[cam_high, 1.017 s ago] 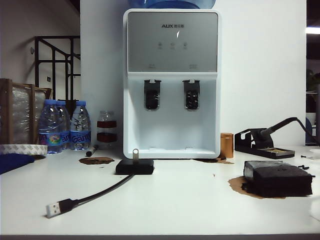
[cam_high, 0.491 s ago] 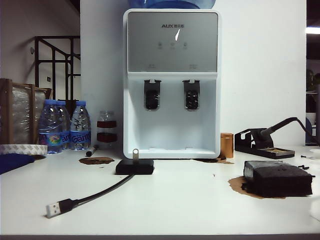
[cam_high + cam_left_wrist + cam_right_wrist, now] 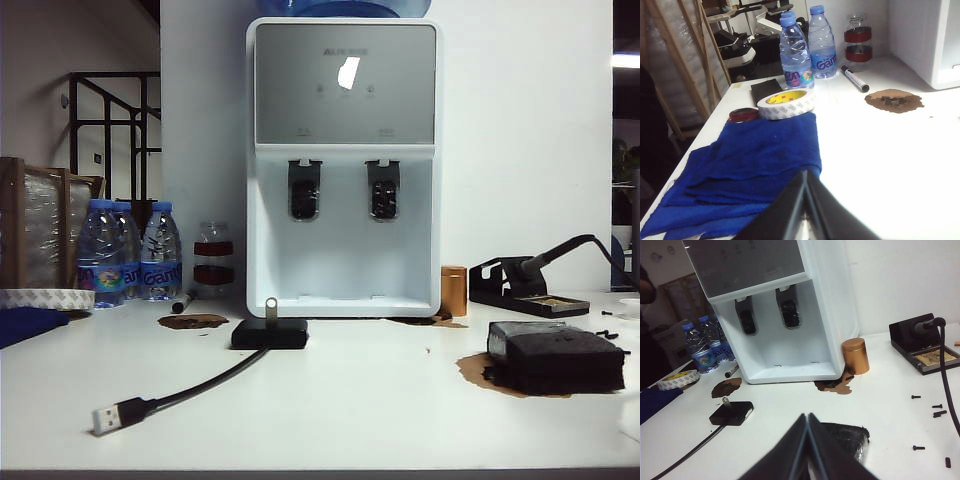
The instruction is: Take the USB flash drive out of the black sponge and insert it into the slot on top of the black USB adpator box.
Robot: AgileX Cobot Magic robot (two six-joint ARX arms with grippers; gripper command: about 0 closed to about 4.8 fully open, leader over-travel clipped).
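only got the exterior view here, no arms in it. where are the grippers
Observer: The left gripper is shut, above the blue cloth at the table's left end.
Operator: and the right one
Observer: The right gripper is shut too, above the black sponge.
Operator: drive seated in the box?
Observer: The right wrist view shows the USB flash drive standing on the black USB adpator box.

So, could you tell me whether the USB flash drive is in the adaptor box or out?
In: the USB flash drive stands upright in the black USB adaptor box.
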